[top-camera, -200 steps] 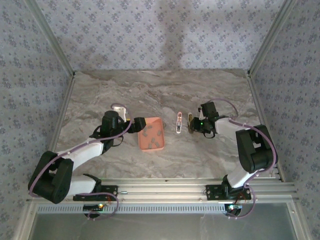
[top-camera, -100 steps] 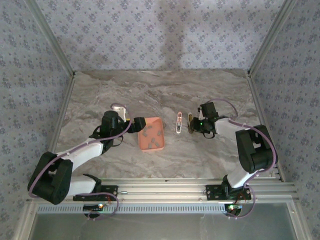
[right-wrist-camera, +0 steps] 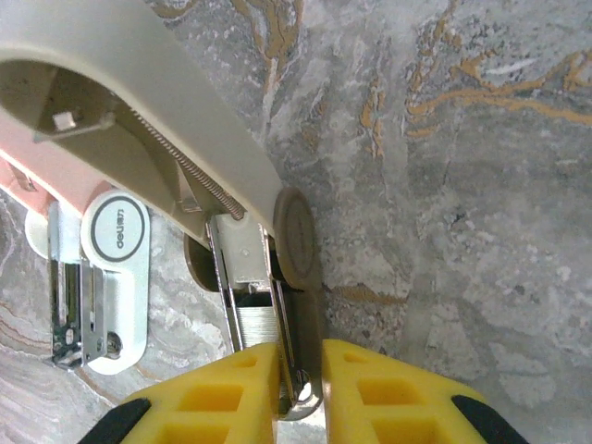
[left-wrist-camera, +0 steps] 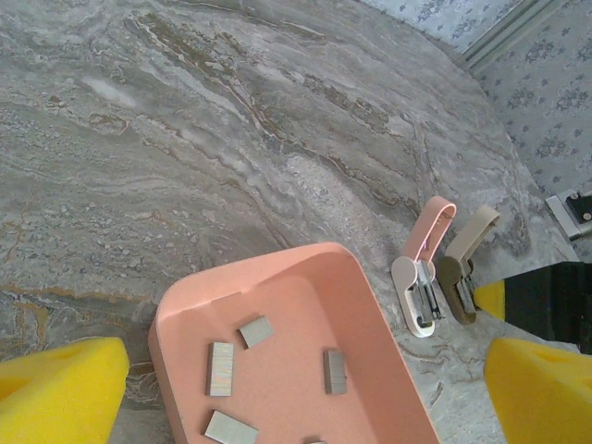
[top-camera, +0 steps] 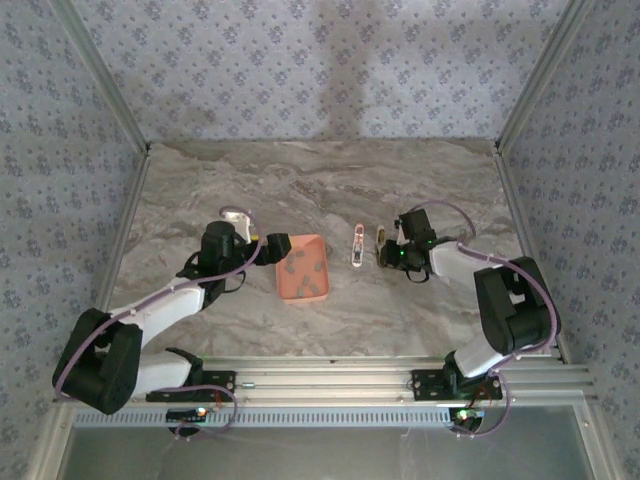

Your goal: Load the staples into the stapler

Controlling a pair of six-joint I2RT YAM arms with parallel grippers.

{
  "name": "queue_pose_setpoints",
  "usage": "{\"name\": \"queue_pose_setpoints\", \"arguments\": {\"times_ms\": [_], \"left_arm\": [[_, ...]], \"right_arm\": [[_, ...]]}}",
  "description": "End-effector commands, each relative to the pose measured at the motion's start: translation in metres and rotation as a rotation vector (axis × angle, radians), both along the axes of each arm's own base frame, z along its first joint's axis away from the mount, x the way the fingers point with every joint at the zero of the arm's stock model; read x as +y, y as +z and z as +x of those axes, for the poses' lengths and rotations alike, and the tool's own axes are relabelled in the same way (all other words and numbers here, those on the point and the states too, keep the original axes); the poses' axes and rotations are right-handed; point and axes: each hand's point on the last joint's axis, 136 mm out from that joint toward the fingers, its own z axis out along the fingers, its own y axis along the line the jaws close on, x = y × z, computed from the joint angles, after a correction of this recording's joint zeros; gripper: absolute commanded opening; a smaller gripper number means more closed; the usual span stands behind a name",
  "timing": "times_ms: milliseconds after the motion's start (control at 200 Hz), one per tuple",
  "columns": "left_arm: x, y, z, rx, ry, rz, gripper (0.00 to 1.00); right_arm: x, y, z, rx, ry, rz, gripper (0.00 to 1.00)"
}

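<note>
Inspection: grey-veined marble table (top-camera: pixel 300 180), floral-papered walls (top-camera: pixel 300 70) on three sides. My left gripper (top-camera: pixel 272 247) stands wide at 10 o'clock of the tray (left-wrist-camera: pixel 185 305), with staples (left-wrist-camera: pixel 220 368) inside. My right gripper (right-wrist-camera: pixel 298 388) pinches the beige stapler (right-wrist-camera: pixel 213 139) by its metal channel. The pink stapler (top-camera: pixel 358 245) lies just beside it, at its 9 o'clock.

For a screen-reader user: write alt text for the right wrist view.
The right hand pinches the metal channel of an opened beige stapler lying on a grey marble table. Just left of it in the image lies the pink and white stapler, also open.
</note>
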Motion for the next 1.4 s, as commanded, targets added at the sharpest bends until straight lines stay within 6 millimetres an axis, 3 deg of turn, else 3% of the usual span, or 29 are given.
{"name": "queue_pose_setpoints", "arguments": {"times_ms": [0, 640, 1164, 1394], "left_arm": [[-0.003, 0.013, -0.002, -0.044, -0.019, -0.009, 0.98], [0.002, 0.015, -0.009, -0.066, -0.016, 0.001, 0.98], [0.002, 0.016, -0.012, -0.068, -0.02, 0.002, 0.98], [0.003, 0.018, -0.014, -0.073, -0.02, -0.002, 0.98]], "right_arm": [[-0.011, -0.02, -0.036, 0.122, -0.005, -0.056, 0.19], [-0.01, -0.02, -0.06, 0.178, 0.024, -0.075, 0.19], [-0.004, -0.02, -0.092, 0.226, 0.063, -0.091, 0.19], [-0.004, -0.011, -0.088, 0.187, 0.057, -0.089, 0.21]]}}
